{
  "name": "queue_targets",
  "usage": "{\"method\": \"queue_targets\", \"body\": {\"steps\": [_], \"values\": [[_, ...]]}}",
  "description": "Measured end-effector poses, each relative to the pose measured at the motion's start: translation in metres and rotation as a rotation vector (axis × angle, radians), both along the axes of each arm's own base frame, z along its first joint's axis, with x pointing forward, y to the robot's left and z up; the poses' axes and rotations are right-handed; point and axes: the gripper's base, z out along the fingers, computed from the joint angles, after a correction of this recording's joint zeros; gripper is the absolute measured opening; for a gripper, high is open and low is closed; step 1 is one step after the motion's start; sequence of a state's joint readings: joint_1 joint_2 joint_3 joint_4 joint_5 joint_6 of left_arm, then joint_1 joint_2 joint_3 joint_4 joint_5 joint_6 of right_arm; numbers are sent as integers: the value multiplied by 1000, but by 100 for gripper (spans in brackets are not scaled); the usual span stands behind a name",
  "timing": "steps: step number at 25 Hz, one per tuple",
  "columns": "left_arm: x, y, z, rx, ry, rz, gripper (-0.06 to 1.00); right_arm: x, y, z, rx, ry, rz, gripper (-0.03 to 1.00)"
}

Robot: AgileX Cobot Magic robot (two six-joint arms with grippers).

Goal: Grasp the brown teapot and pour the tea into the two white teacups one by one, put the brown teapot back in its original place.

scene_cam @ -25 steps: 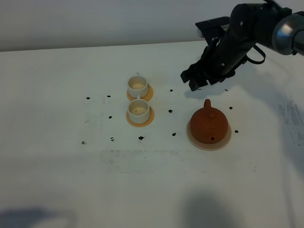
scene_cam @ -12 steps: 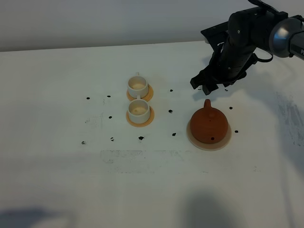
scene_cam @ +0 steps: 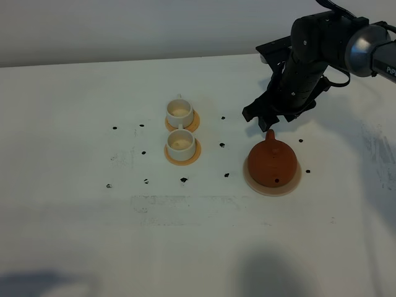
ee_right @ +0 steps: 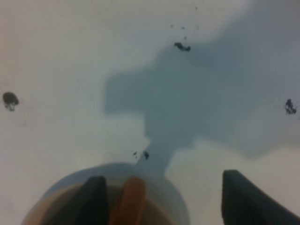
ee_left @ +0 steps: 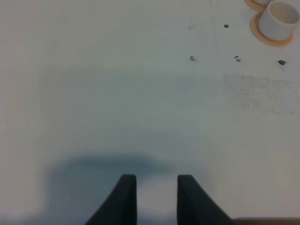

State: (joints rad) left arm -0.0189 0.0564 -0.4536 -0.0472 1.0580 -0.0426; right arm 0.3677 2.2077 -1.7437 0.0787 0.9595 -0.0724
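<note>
Terracotta-brown clay marks the brown teapot (scene_cam: 271,162) in the high view. We find it right of centre, seated on the pale-beige coaster (scene_cam: 292,183) on the white tabletop (scene_cam: 74,235). Its long axis runs up and down the frame. A narrow brown projection points at the upper edge, and a small dark hole shows on the side facing the lower edge. The right end effector (scene_cam: 260,119) hangs directly above that projection in the frame, just beside it; we cannot tell from here whether they touch. Left of the teapot and well apart, the upper white teacup (scene_cam: 179,110) and the lower white teacup (scene_cam: 180,143) stand one above the other, each on an orange-tan disc (scene_cam: 195,122). The upper one's tiny handle points toward the upper edge. Black marks (scene_cam: 184,180) dot the tabletop around them.

In the left wrist view we see the left end effector (ee_left: 156,201) partly open on nothing, its dark fingers (ee_left: 125,199) over bare tabletop. A white teacup (ee_left: 280,18) on its disc sits well apart from them.

In the right wrist view the right end effector (ee_right: 171,201) is released, its jaws spread wide and gripping nothing. The brown teapot (ee_right: 129,204) shows mainly as its narrow projection, between the fingers and just beside one of them. The coaster (ee_right: 161,178) curves its pale rim around it.
</note>
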Motion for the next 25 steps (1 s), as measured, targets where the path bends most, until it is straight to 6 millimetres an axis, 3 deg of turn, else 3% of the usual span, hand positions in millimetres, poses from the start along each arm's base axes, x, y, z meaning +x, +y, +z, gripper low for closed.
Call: {"method": "queue_targets", "body": {"steps": [16,25], "values": [[0,0,0,0,0,0,21,-7,10,0,-5,25,24,51],[0,0,0,0,0,0,21,-7,7,-1,-49,32,39,51]]}}
